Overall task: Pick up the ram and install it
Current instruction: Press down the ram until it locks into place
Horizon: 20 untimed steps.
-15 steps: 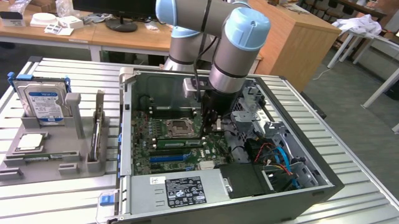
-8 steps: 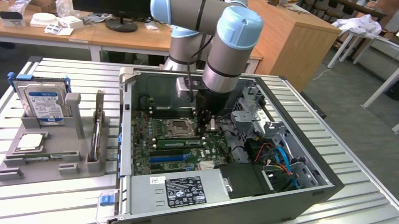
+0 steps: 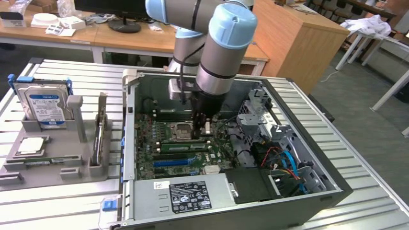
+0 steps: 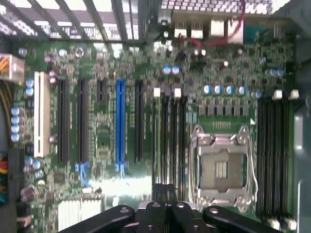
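Observation:
The ram is a long green stick standing in a memory slot beside the CPU socket on the motherboard inside the open computer case. My gripper hangs low in the case over the end of that stick toward the exterior view's right. In the wrist view my gripper has its black fingertips pressed together directly above the row of dark memory slots next to the CPU socket. Nothing shows between the fingers. Whether they touch the stick I cannot tell.
A blue expansion slot and black slots lie beside the memory slots. The power supply and cables fill the near part of the case. Outside it, a grey holder carries a hard drive.

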Available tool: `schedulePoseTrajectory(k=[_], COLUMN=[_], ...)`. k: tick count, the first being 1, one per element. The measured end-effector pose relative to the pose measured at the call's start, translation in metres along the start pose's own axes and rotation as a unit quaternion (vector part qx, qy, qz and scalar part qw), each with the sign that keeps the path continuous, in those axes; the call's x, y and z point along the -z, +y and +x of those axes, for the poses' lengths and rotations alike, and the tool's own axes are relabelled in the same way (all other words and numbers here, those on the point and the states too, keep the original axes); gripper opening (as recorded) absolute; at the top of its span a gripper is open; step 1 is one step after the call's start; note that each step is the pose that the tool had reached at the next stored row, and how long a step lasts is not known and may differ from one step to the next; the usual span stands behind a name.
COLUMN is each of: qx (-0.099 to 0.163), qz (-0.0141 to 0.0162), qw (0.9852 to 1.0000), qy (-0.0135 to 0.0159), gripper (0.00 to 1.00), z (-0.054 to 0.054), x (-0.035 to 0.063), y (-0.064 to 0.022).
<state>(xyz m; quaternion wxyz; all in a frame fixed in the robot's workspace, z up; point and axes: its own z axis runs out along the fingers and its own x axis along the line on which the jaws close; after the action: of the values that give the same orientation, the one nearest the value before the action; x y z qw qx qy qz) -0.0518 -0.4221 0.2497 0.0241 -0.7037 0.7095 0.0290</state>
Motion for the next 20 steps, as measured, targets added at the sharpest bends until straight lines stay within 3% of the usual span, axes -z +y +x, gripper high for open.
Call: schedulePoseTrajectory(k=[13, 20], qx=[0.000, 0.000], qz=[0.0000, 0.0000], qw=[1.0000, 1.0000], qy=[0.0000, 0.0000], gripper=[0.11, 0.11], z=[0.000, 0.000], x=[-0.0002, -0.0003], y=[0.0342, 0.0425])
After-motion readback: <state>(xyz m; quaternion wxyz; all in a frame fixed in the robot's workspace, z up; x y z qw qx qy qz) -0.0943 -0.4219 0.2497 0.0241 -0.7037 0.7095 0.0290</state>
